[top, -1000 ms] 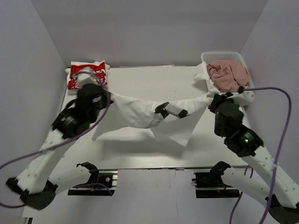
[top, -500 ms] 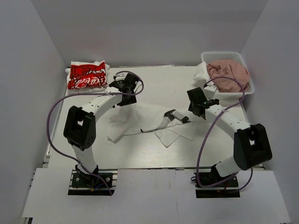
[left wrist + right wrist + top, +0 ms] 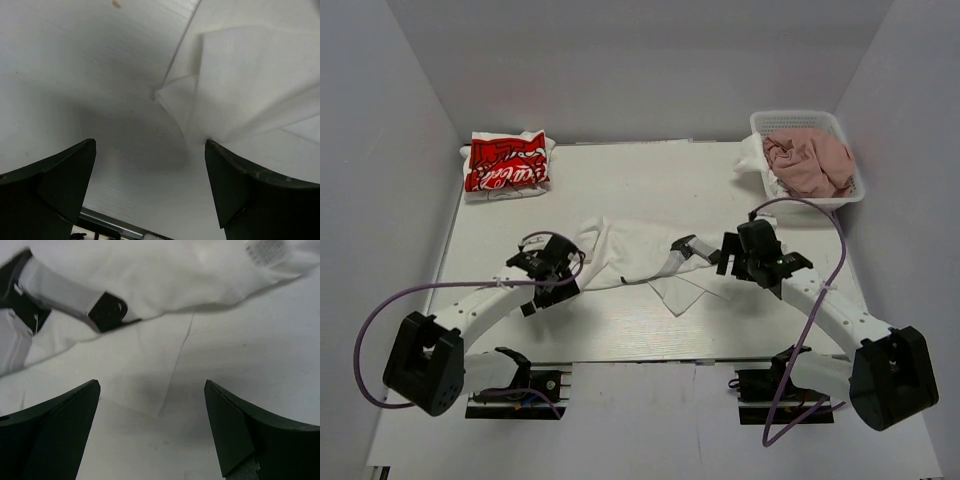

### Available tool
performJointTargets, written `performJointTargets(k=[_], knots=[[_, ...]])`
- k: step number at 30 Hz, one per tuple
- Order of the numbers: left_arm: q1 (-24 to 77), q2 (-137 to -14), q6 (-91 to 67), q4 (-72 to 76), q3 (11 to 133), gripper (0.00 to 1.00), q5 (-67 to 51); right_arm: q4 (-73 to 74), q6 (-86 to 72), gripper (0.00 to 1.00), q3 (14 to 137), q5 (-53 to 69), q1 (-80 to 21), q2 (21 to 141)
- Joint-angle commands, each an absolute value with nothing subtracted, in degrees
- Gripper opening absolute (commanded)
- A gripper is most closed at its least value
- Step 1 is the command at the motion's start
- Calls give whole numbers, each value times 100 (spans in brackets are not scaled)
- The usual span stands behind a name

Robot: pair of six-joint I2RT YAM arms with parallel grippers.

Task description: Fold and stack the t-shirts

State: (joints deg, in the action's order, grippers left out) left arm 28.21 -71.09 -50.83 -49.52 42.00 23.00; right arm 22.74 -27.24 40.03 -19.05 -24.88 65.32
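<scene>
Two pairs of fingers are spread wide and hold nothing. The left fingers [image 3: 55,185] hang low over the desk [image 3: 650,180], just by the left edge of the big white shirt [image 3: 630,252]. A small pointed corner of the cloth shows between them. The right fingers [image 3: 55,425] hang just over the right side of that same shirt, above a flat flap of cloth and near a dark patch [image 3: 107,310] on it. I think they sit at the two ends so each one can grab a side and pull the shirt flat. It lies bunched and wrinkly in the middle of the desk and cannot be folded well that way. Far off to the back left of the big white shirt lies the shirt with red writing [image 3: 505,165]. It looks folded already, so that may be where the stack will grow. To the back right of the big white shirt, the pink shirt [image 3: 810,165] sits crumpled in the white basket [image 3: 798,118], not folded yet.
</scene>
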Motion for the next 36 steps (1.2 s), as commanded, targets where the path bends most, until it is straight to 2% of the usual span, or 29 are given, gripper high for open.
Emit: performJointTargets(k=[1, 7, 8, 11, 13, 14, 15, 16, 17, 18, 19, 20, 22, 28, 32, 36], knots=[[2830, -6609, -5256, -4028, 3710, 99, 1890, 1873, -2443, 90, 3639, -889, -2584, 6381], [2830, -7293, -5054, -3561, 3621, 99, 1960, 1872, -2523, 90, 3472, -835, -2891, 6969], [2830, -7591, -5002, -3560, 3699, 91, 2030, 1811, -2549, 90, 3454, -826, -2909, 7022], [2830, -8023, -4843, -3420, 3866, 80, 2092, 1784, -2593, 90, 3463, -914, -3058, 7286], [2830, -8314, -4669, -3253, 3937, 68, 2040, 1776, -2654, 90, 3463, -993, -3164, 7479], [2830, -8367, -4597, -3095, 3937, 60, 1987, 1732, -2637, 90, 3454, -1028, -3190, 7506], [2830, -8367, -4536, -3015, 3937, 30, 1986, 1705, -2689, 89, 3445, -1081, -3225, 7567], [2830, -8367, -4483, -2954, 3990, 11, 1917, 1705, -2724, 86, 3437, -1151, -3269, 7741], [2830, -8367, -4482, -2953, 3990, 0, 1916, 1696, -2742, 82, 3463, -1204, -3296, 7795], [2830, -8367, -4413, -2953, 4042, 0, 1916, 1688, -2838, 75, 3463, -1396, -3331, 7874], [2830, -8254, -4412, -2953, 4095, 0, 1916, 1679, -2874, 50, 3480, -1450, -3348, 7979], [2830, -8018, -4360, -3005, 4096, 0, 1916, 1679, -2909, 31, 3550, -1520, -3375, 8041], [2830, -7666, -4298, -3076, 4236, 0, 1916, 1836, -2953, 0, 3630, -1643, -3453, 8051], [2830, -6024, -4069, -2997, 4570, 0, 1688, 2223, -2857, 0, 4236, -2451, -3533, 7087], [2830, -5390, -4008, -3103, 5052, 0, 1530, 2224, -2734, 0, 4508, -2540, -3559, 5927], [2830, -5168, -3946, -2979, 5729, 0, 1222, 2057, -2488, 0, 5289, -2592, -3542, 4950]])
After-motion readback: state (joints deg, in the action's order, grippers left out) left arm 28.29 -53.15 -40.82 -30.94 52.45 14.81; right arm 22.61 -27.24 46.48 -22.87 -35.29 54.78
